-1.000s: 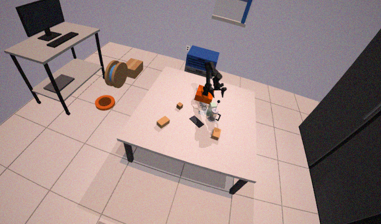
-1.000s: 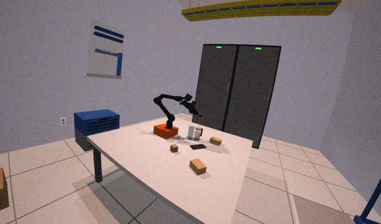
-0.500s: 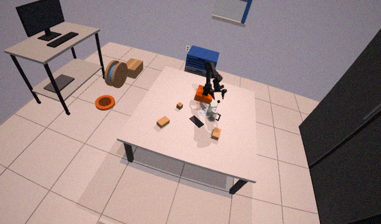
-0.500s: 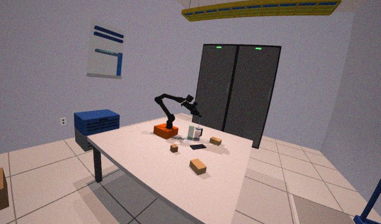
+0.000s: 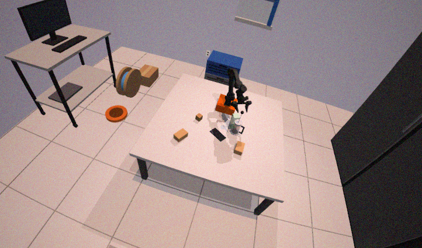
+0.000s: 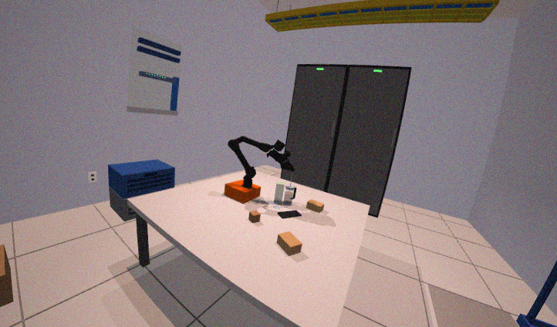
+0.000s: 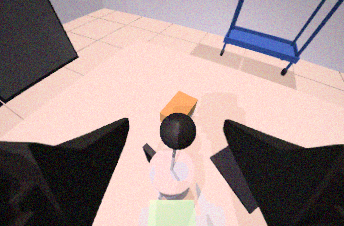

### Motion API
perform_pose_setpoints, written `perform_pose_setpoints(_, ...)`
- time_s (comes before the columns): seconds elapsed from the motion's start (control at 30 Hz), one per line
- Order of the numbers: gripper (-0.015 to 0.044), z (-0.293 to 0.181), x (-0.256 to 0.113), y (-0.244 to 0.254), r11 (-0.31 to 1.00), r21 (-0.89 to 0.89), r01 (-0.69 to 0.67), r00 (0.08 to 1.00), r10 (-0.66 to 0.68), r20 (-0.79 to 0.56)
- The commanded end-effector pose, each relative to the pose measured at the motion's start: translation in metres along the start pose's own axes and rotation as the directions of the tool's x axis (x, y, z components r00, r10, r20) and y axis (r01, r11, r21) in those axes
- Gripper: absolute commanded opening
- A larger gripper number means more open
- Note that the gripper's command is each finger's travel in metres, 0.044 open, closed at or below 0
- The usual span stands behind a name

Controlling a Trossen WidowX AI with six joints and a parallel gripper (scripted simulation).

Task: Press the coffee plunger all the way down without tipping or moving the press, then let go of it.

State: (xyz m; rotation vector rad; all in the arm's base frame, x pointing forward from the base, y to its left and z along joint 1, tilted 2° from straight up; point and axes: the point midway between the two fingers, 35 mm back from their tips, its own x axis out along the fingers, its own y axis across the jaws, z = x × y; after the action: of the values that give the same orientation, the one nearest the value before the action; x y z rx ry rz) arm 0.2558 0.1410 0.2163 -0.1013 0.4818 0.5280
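The coffee press [image 5: 235, 128] [image 6: 288, 197] [image 7: 171, 172] stands upright on the table [image 5: 186, 161] [image 6: 197, 217], a clear body with a dark handle [image 6: 293, 192] [image 7: 148, 152]. Its plunger is up: the thin rod rises well above the lid to a round black knob [image 5: 242, 112] [image 7: 177, 132]. My gripper [image 5: 242, 109] [image 6: 292, 170] [image 7: 177, 123] is open and tilted downward at the knob. In the wrist view the knob appears midway between the widely spaced fingertips, with a gap on each side. In the exterior view the knob is hidden by the fingers.
A pale green box [image 5: 235, 118] [image 6: 279, 192] [image 7: 172, 213] stands close beside the press, on the arm-base side. A black slab [image 5: 217, 134] [image 6: 289, 214] [image 7: 237, 180] lies near it. A wooden block [image 5: 239, 148] [image 6: 315, 205] [image 7: 179, 104] lies beyond the press; another block [image 5: 180, 134] and a small cube [image 5: 199, 117] lie farther away.
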Motion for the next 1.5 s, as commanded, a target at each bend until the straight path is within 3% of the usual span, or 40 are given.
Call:
perform_pose_setpoints(0.0,0.0309,-0.001,0.002,-0.001,1.0,0.005,0.004,1.0,-0.004,-0.002)
perform_pose_setpoints(0.23,0.0125,-0.001,0.002,-0.001,1.0,0.005,0.004,1.0,-0.004,-0.002)
perform_pose_setpoints(1.47,0.0122,-0.032,0.031,-0.001,1.0,0.005,0.004,1.0,-0.004,-0.001)
